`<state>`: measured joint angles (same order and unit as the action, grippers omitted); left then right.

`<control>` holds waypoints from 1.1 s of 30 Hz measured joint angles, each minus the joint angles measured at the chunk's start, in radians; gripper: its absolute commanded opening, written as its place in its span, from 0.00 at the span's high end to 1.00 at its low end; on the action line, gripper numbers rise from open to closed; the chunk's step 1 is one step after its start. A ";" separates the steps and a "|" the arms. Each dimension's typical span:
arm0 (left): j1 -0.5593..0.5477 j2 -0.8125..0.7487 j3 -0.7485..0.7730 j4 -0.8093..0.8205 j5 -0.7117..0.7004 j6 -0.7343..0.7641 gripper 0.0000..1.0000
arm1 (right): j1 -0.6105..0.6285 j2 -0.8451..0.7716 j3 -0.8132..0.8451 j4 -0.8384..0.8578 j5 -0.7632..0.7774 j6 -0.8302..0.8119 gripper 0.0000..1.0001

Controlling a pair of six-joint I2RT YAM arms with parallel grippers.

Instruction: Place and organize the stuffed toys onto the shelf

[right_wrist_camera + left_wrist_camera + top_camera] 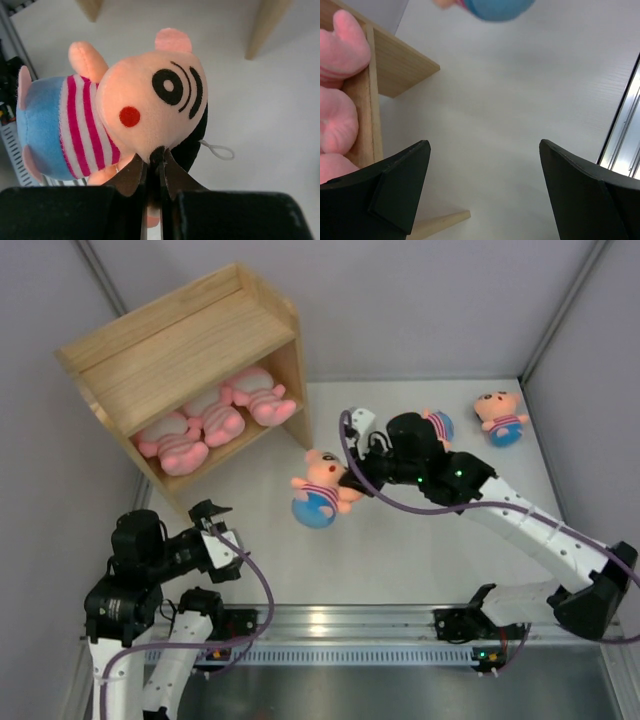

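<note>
Right gripper: jaws pinched shut on the held doll at its head, apparently lifted off the worktop, near the shelf right side panel.
Left gripper: jaws wide, nothing between, hovering by the shelf front corner.
Done: three pink animals side by side on the lower tier.
Left: three dolls. One in transit, far doll and second doll on the worktop, the second partly hidden behind the right arm.
Obstacles: side panel between held doll and lower tier; lower tier looks full, top looks bare.
</note>
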<state>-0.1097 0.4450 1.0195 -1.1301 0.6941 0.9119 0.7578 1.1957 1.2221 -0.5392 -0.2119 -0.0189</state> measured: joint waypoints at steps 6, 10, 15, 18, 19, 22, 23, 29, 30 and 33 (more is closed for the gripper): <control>0.000 -0.016 0.041 0.000 0.095 0.004 0.01 | 0.185 0.280 0.284 -0.006 -0.080 -0.079 1.00; 0.000 -0.034 0.055 0.000 0.164 -0.019 0.02 | 0.252 0.415 0.420 -0.010 -0.108 -0.113 1.00; 0.000 -0.035 0.056 0.000 0.192 -0.038 0.05 | 0.303 0.488 0.510 -0.027 -0.162 -0.157 1.00; 0.000 -0.034 0.056 0.000 0.181 -0.034 0.15 | 0.322 0.487 0.515 -0.027 -0.204 -0.179 1.00; 0.000 -0.033 0.056 0.000 0.177 -0.028 0.19 | 0.327 0.487 0.515 -0.026 -0.216 -0.187 1.00; -0.002 -0.025 0.062 -0.008 0.174 -0.022 0.69 | 0.331 0.486 0.514 -0.018 -0.232 -0.202 1.00; -0.002 -0.023 0.065 -0.010 0.171 -0.014 0.83 | 0.331 0.484 0.512 -0.011 -0.238 -0.206 1.00; -0.002 0.017 0.148 -0.029 0.135 0.033 1.00 | 0.331 0.414 0.438 0.062 -0.198 -0.178 0.24; -0.002 0.036 0.187 -0.037 0.123 0.034 1.00 | 0.332 0.386 0.407 0.087 -0.173 -0.174 0.19; -0.002 0.096 0.310 -0.008 0.078 0.010 1.00 | 0.333 0.270 0.290 0.167 -0.062 -0.147 0.07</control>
<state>-0.1120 0.5411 1.3293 -1.1381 0.7719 0.9215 1.0912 1.4662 1.5120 -0.3717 -0.2741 -0.1658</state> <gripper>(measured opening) 0.058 0.885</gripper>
